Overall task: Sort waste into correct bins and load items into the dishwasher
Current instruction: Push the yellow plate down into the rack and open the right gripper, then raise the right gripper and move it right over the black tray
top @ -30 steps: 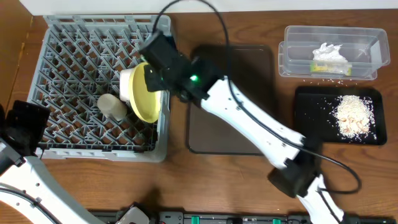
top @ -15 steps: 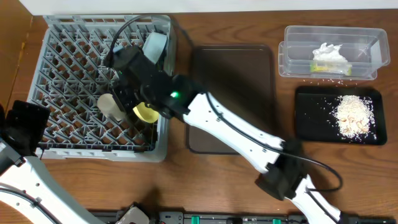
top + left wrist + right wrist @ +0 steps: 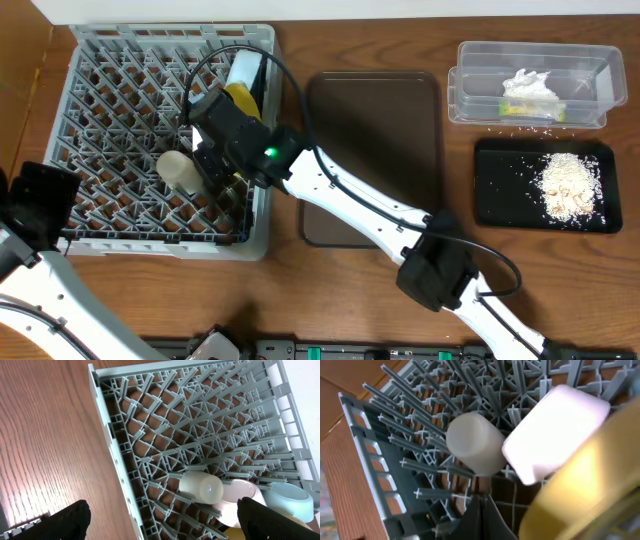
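The right end effector (image 3: 481,506), pinched shut deep in the dish rack (image 3: 100,60), sits nearest the yellow-green plate (image 3: 242,98), which stands on edge just beside it against the light blue bowl (image 3: 247,68); the left end effector (image 3: 165,510) hangs wide open, well apart.

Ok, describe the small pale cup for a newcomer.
Find the large square grey plastic dish rack at the table's left. Near its middle a small pale cup lies on its side. It is a stubby cylinder; the small white bowl beside it is wider.
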`<state>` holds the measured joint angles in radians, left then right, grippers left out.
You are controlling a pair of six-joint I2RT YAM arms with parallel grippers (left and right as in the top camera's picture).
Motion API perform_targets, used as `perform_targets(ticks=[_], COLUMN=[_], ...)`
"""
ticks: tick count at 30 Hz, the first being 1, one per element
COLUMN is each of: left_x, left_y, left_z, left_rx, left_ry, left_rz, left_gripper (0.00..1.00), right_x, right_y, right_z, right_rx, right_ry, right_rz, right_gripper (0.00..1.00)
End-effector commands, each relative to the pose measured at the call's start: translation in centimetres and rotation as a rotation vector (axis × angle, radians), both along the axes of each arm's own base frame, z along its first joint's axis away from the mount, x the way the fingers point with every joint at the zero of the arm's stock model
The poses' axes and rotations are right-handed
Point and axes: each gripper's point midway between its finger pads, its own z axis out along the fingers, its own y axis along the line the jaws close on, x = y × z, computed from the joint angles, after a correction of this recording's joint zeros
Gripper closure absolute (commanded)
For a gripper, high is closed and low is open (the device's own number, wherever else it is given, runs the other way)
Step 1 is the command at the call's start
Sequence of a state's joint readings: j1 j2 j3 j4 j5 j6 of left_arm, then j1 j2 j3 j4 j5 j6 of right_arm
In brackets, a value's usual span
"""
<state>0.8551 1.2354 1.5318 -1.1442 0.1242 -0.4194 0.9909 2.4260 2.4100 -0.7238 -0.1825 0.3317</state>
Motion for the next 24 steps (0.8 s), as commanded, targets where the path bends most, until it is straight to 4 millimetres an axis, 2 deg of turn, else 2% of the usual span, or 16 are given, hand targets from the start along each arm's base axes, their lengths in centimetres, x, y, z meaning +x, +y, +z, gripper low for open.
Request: perform_targets(ticks=[1, 4, 5, 7, 8, 9, 10, 13, 16, 18, 24], left_x=[-0.1, -0.1, -0.1, -0.1, -0.1, -0.1, -0.1, -0.1, -0.1, -0.1, -0.1], left_y=[0.2, 0.2, 0.2, 0.2, 0.2, 0.2, 0.2, 0.2, 0.2, 0.2, 0.2], left_z=[0.1, 0.1, 0.1, 0.1, 0.1, 0.1, 0.1, 0.1, 0.1, 0.1, 0.1], left_rx=[0.004, 0.004, 0.004, 0.004, 0.004, 0.004, 0.004, 0.004, 0.004, 0.004, 0.004], left_ry=[0.001, 0.001, 0.001, 0.001, 0.001, 0.001, 0.001, 0.001, 0.001, 0.001, 0.001], left_rz=[0.008, 0.008, 0.008, 0.008, 0.008, 0.008, 0.008, 0.008, 0.008, 0.008, 0.008], left_gripper=[0.05, 0.05, 0.05, 0.05, 0.05, 0.05, 0.05, 0.05, 0.05, 0.05, 0.05], right_x=[0.7, 1.6, 1.9, 2.6, 2.8, 3.0, 3.1, 3.1, 3.0, 2.9, 3.2], right_y=[-2.7, -5.8, -7.3, -10.3, -11.8, -13.5, -15.0, -19.2, -23.9, -26.6, -35.1], right_z=[8.8, 12.4, 13.8, 16.1, 17.1, 18.4, 19.4, 21.8, 22.7, 22.3, 17.9], right_rx=[0.074, 0.050, 0.039, 0.017, 0.007, -0.002, -0.010, -0.050, -0.144, -0.214, -0.438], right_ry=[-0.124, -0.198, -0.224, -0.261, -0.276, -0.298, -0.316, -0.362, -0.389, -0.380, -0.192], right_rz=[-0.054, -0.158, -0.206, -0.298, -0.341, -0.382, -0.413, -0.491, -0.565, -0.605, -0.758], right_gripper=[0.98, 0.85, 0.75, 0.66, 0.55, 0.32, 0.01, 0.01, 0.01, 0.01, 0.01])
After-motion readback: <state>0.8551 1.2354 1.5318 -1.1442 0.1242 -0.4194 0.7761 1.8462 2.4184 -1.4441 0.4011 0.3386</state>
